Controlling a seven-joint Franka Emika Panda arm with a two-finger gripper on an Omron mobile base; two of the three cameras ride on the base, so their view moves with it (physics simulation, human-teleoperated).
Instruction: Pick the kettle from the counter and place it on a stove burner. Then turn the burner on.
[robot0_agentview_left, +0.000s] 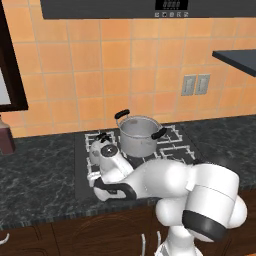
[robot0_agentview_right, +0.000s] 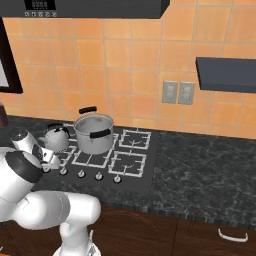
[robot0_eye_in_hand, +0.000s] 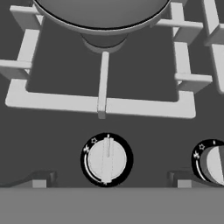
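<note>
Directly below our gripper (robot0_eye_in_hand: 109, 181), low in the frame, sits a knob (robot0_eye_in_hand: 106, 159); the finger tips stand apart, empty. With the kettle (robot0_agentview_right: 56, 137) already on its stove burner (robot0_eye_in_hand: 103, 104) at centre left, we next must close on and turn that knob.

Shiny metal kettle (robot0_agentview_right: 56, 138), brushed steel pot (robot0_agentview_right: 93, 132), marbled stone counter (robot0_agentview_right: 200, 170), matt blk cooktop (robot0_agentview_right: 142, 176)

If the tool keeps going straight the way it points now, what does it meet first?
Most likely the silver knob on the cooktop front, centred between the tool fingertips in the hand view. The grate under the kettle lies beyond it. Depth is unclear.
</note>
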